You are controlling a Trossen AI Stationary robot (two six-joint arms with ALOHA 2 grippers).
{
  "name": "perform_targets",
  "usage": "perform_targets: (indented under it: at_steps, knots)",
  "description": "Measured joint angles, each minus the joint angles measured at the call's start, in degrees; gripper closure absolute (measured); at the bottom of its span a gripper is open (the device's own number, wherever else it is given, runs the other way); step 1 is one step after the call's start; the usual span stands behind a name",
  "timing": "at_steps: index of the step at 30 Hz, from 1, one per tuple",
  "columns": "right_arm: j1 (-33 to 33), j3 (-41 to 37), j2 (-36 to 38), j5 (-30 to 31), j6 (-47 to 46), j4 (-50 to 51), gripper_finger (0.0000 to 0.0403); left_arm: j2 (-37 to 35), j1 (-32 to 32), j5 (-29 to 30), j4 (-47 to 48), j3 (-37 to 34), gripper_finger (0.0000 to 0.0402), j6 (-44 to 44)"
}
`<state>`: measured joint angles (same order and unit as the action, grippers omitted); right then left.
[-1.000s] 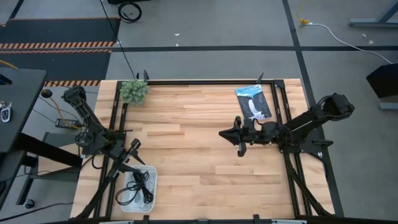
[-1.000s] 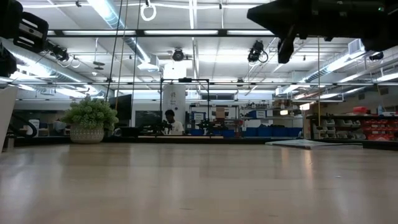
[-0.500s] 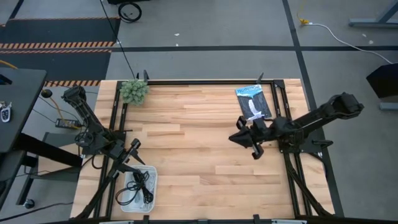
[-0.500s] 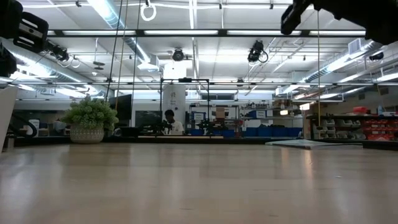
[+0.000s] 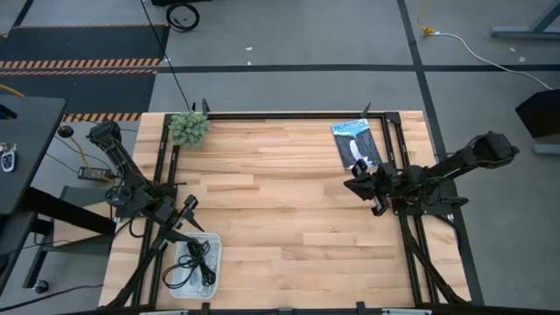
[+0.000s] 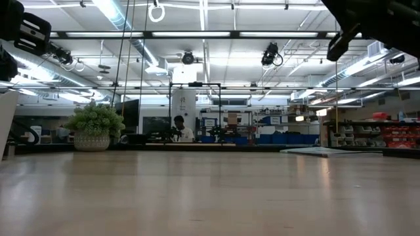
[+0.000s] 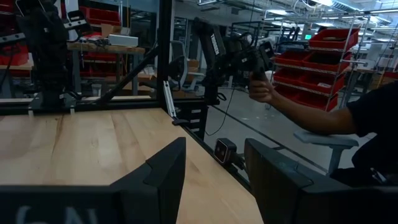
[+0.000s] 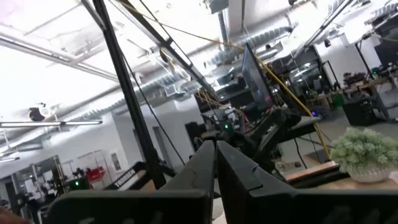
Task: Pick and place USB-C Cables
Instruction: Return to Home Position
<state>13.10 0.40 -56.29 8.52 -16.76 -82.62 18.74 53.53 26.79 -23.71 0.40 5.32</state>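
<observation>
Several thin coiled USB-C cables (image 5: 198,262), two of them black, lie in a white tray (image 5: 215,241) at the table's near left corner; the pale ones barely show against it. My left gripper (image 5: 189,206) (image 7: 214,180) waits open just beyond the tray, above the table's left edge. My right gripper (image 5: 353,185) (image 8: 216,158) is shut on nothing and hangs high over the table's right side, near the right frame rail. In the low view it shows only as a dark shape at the upper right (image 6: 338,47).
A blue-and-white flat packet (image 5: 357,144) lies at the far right corner, and a small potted plant (image 5: 188,129) (image 6: 95,126) stands at the far left. Bare wood (image 5: 271,201) spans the middle. A person's hand (image 7: 261,92) shows beyond the table in the left wrist view.
My right gripper has drawn back from over the table's middle toward the right edge, staying high above the wood and turning slightly as the arm folded back. The left arm, the tray and the cables have kept still.
</observation>
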Motion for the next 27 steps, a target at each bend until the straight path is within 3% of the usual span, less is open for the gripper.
perform_targets:
  at_steps: [9, 18, 27]
  knots:
    - [-0.2, -0.1, 5.0, -1.1, 0.4, 2.4, 0.0380, 0.0, 0.0, 0.0, -0.1, 0.0, 0.0230, 0.0]
    - [-0.2, -0.1, 15.3, -2.0, 0.3, 15.0, 0.0381, 0.0, 0.0, 0.0, 0.0, 0.0, 0.0230, 0.0]
    - [-0.1, -0.1, 25.1, 7.7, 1.8, 27.3, 0.0381, 0.0, 0.0, 0.0, 0.0, 0.0, 0.0230, 0.0]
